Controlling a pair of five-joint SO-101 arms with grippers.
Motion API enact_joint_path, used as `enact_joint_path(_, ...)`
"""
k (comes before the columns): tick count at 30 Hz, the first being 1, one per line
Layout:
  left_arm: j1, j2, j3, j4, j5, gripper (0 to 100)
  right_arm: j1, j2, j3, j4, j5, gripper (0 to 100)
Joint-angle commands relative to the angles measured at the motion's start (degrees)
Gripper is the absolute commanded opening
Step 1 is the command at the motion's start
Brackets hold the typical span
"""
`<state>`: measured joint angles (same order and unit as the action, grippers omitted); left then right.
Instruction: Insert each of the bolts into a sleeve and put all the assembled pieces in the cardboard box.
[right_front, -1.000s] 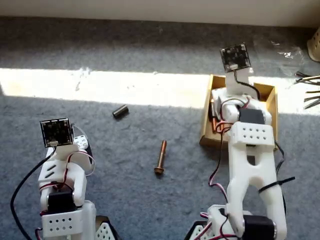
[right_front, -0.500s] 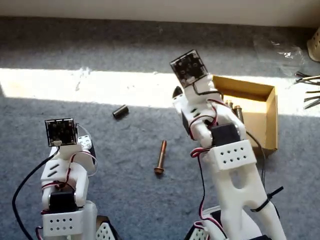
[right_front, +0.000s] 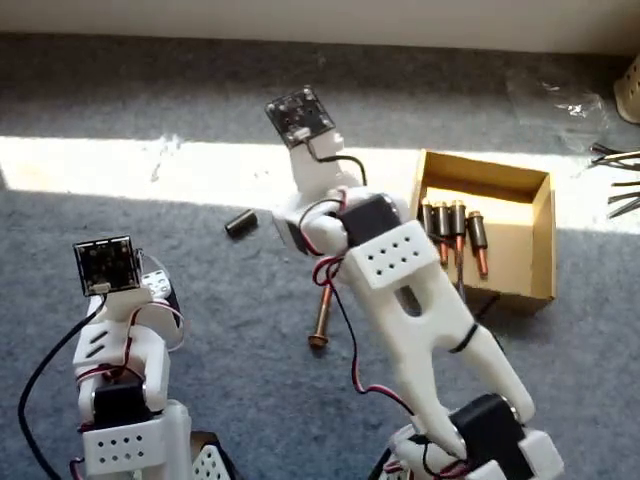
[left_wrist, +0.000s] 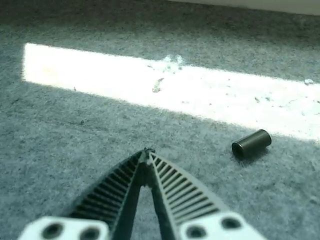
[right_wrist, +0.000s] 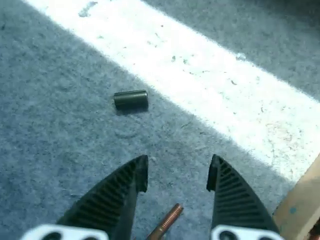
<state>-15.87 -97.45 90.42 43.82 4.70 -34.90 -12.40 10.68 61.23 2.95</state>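
Cardboard box (right_front: 486, 166), right of centre in the high view: uncovered now that the right arm has swung off it. Contents: four assembled pieces (right_front: 455, 226), side by side, sleeve ends toward the upper wall.

Right arm: over the box a second ago, halfway across half a second ago, now stretched diagonally through the middle of the frame. Right gripper (right_wrist: 178, 162): pincer spread, nothing between the fingers, hanging above grey carpet.

Copper bolt (right_front: 321, 318): loose, lower centre, same spot as before; its upper end is hidden under the arm. In the right wrist view its tip shows just below the spread fingers.

Dark sleeve (right_front: 240, 223): loose, left of centre at the edge of the sunlit strip, unmoved, well apart from the bolt.

Left gripper (left_wrist: 146, 152): pincer pressed together, empty; its arm sits at lower left, barely shifted.

Judgement: a drop-off looks finished. One bolt and one sleeve remain unjoined, and the right arm appears to be returning for them.
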Motion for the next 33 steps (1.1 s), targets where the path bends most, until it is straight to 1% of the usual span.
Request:
enact_joint_path(1, -3.3, -0.75, -1.01, -0.09, 0.09, 1, -4.35, 7.52, -11.74, 4.26, -5.19, 17.7)
enact_joint_path(5, -3.56, -0.75, -1.01, -0.09, 0.09, 1, -6.2, 17.45, -21.23, 6.73, -13.45, 17.7)
enact_joint_path(11, -4.53, -0.75, -1.01, -0.09, 0.09, 1, -5.93, 29.85, -33.01, 6.73, -28.04, 17.7)
enact_joint_path(18, -6.37, -0.84, -1.01, -0.18, 0.09, 1, -5.76, 42.59, -44.97, 6.55, -39.56, 17.7)
enact_joint_path(24, -7.96, -0.84, -1.01, -0.88, 0.09, 1, -3.91, 54.9, -55.78, 6.73, -44.22, 17.8)
enact_joint_path(27, -8.57, -0.84, -0.4, -2.2, 0.09, 1, -3.38, 60.0, -61.49, 6.73, -44.4, 17.8)
enact_joint_path(33, -8.48, -0.84, -0.31, -2.37, 0.09, 1, -3.38, 68.53, -71.69, 6.73, -44.4, 17.7)
